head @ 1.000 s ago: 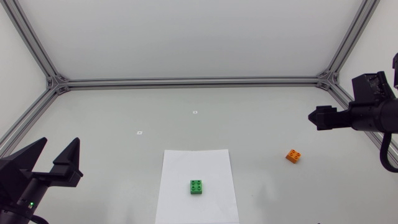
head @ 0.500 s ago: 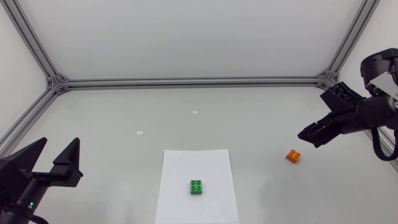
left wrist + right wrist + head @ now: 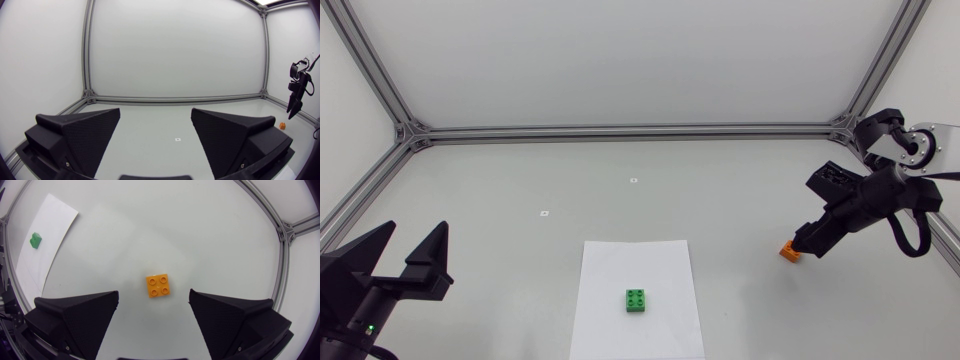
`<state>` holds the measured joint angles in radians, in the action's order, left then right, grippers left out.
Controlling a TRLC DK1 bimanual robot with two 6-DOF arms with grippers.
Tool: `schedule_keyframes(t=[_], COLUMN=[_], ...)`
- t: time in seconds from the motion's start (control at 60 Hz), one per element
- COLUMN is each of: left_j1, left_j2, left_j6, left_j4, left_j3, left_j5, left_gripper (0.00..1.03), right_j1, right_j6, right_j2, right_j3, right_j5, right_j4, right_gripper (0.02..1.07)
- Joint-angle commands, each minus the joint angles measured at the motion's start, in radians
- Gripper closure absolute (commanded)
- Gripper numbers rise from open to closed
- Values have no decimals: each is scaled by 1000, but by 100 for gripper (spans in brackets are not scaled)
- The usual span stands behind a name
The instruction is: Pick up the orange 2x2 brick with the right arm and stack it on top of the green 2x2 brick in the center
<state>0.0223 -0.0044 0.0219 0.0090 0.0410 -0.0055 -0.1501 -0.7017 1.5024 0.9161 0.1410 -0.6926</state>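
While the orange brick (image 3: 159, 285) lies well to the right of the green brick (image 3: 637, 300), nothing is grasped yet: the right gripper (image 3: 800, 244) hangs over it, fingers spread and clear of it. Grasp, carry and stacking all remain. Well left of the green brick, the left gripper (image 3: 417, 232) sits with fingers spread.

From above, the right hand's camera sees the whole orange brick (image 3: 786, 253) between the open fingers.

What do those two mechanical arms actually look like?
Both end in a matte black gripper with two broad wedge-shaped fingers. The left gripper shows a tiny green light, and behind the right gripper sit a silver-grey link and a looping black cable.
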Motion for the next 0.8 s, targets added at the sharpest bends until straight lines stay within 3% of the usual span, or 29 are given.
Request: schedule_keyframes(t=[0.0, 0.5, 0.783], left_j1=[-5, -5, -5], left_j2=[-8, -8, -8], left_j6=[-13, -13, -13], left_j4=[-15, -15, -15], left_j3=[-41, -41, -41], left_j5=[6, 4, 4], left_gripper=[4, 4, 4], right_j1=[7, 17, 30], right_j6=[-35, -117, -128], right_j2=[47, 254, 298], right_j3=[32, 109, 110], right_j5=[-23, -80, -96], right_j4=[-7, -28, -1], right_gripper=[7, 14, 24])
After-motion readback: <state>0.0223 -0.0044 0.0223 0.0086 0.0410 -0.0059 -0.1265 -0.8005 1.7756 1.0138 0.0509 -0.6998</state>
